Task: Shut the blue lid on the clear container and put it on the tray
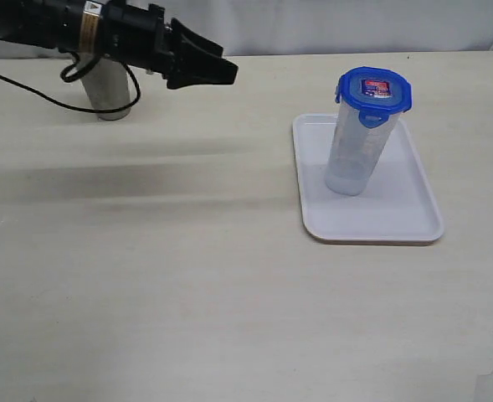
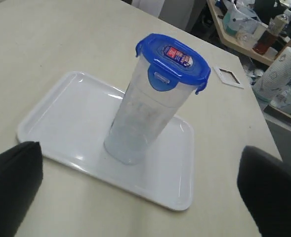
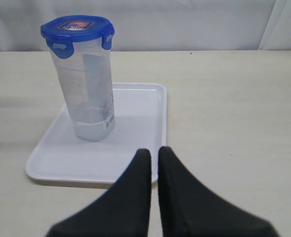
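one tray [image 1: 397, 219], one container [image 1: 353, 159], one lid [image 1: 375, 90]

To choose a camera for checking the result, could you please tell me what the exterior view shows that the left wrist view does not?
Only the exterior view: a metal cup at the far left, partly hidden by the left arm. Only the left wrist view: a cluttered bench beyond the table and a paper roll. Both: the clear container standing upright on the tray, with the blue lid on top.
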Controlling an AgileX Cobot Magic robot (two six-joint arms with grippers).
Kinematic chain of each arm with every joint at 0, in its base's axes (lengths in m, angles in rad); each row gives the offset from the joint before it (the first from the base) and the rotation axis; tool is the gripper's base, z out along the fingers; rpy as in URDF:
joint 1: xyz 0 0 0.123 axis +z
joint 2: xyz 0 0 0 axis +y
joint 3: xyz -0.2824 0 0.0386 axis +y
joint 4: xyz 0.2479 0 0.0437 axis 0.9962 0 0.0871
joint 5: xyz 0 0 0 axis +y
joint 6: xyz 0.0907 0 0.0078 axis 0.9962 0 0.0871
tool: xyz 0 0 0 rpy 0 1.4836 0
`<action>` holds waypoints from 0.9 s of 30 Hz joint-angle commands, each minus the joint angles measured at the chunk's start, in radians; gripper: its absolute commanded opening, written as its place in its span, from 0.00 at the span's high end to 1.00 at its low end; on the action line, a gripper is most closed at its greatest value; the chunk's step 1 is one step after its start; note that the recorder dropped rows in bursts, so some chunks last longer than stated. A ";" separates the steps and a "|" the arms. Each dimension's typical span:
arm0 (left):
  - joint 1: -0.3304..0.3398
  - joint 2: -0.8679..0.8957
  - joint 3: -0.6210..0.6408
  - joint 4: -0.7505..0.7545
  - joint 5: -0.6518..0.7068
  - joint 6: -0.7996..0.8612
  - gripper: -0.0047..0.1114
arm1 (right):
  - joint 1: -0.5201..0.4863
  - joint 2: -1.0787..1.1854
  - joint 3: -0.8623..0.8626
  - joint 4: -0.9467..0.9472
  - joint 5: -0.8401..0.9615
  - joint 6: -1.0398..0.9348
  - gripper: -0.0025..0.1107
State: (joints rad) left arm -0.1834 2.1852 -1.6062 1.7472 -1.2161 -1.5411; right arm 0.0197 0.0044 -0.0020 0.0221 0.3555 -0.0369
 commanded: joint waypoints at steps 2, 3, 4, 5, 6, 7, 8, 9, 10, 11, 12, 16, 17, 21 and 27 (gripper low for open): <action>0.080 -0.115 0.081 -0.003 -0.005 0.002 0.05 | -0.006 -0.004 0.002 -0.004 -0.011 0.000 0.93; 0.093 -0.134 0.098 -0.003 -0.005 0.011 0.05 | -0.006 -0.004 0.002 -0.004 -0.011 0.000 0.93; 0.109 -0.156 0.122 -0.003 -0.005 0.020 0.05 | -0.006 -0.004 0.002 -0.004 -0.011 0.000 0.93; 0.125 -0.192 0.151 -0.003 -0.005 0.036 0.05 | -0.006 -0.004 0.002 -0.004 -0.011 0.000 0.93; 0.140 -0.217 0.182 -0.003 0.012 0.047 0.05 | -0.006 -0.004 0.002 -0.004 -0.011 0.000 0.93; 0.152 -0.252 0.207 -0.003 0.040 0.059 0.05 | -0.006 -0.004 0.002 -0.004 -0.011 0.000 0.93; 0.169 -0.287 0.248 -0.003 0.088 0.080 0.05 | -0.006 -0.004 0.002 -0.004 -0.011 0.000 0.93; 0.180 -0.324 0.275 -0.003 0.123 0.091 0.05 | -0.006 -0.004 0.002 -0.004 -0.011 0.000 0.93; 0.192 -0.354 0.301 -0.003 0.157 0.105 0.05 | -0.006 -0.004 0.002 -0.004 -0.011 0.000 0.93; 0.207 -0.391 0.333 -0.003 0.204 0.118 0.05 | -0.006 -0.004 0.002 -0.004 -0.011 0.000 0.93; 0.236 -0.463 0.395 -0.003 0.295 0.141 0.05 | -0.006 -0.004 0.002 -0.004 -0.011 0.000 0.93; 0.327 -0.650 0.552 -0.003 0.533 0.187 0.05 | -0.006 -0.004 0.002 -0.004 -0.011 0.000 0.93; 0.356 -0.702 0.595 -0.003 0.592 0.191 0.05 | -0.006 -0.004 0.002 -0.004 -0.011 0.000 0.93; 0.450 -0.837 0.697 -0.003 0.668 0.209 0.05 | -0.006 -0.004 0.002 -0.004 -0.011 0.000 0.93; 0.538 -0.985 0.754 -0.003 0.660 0.206 0.05 | -0.006 -0.004 0.002 -0.004 -0.011 0.000 0.93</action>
State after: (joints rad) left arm 0.3265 1.2619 -0.8719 1.7514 -0.5585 -1.3332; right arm 0.0197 0.0044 -0.0020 0.0221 0.3555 -0.0369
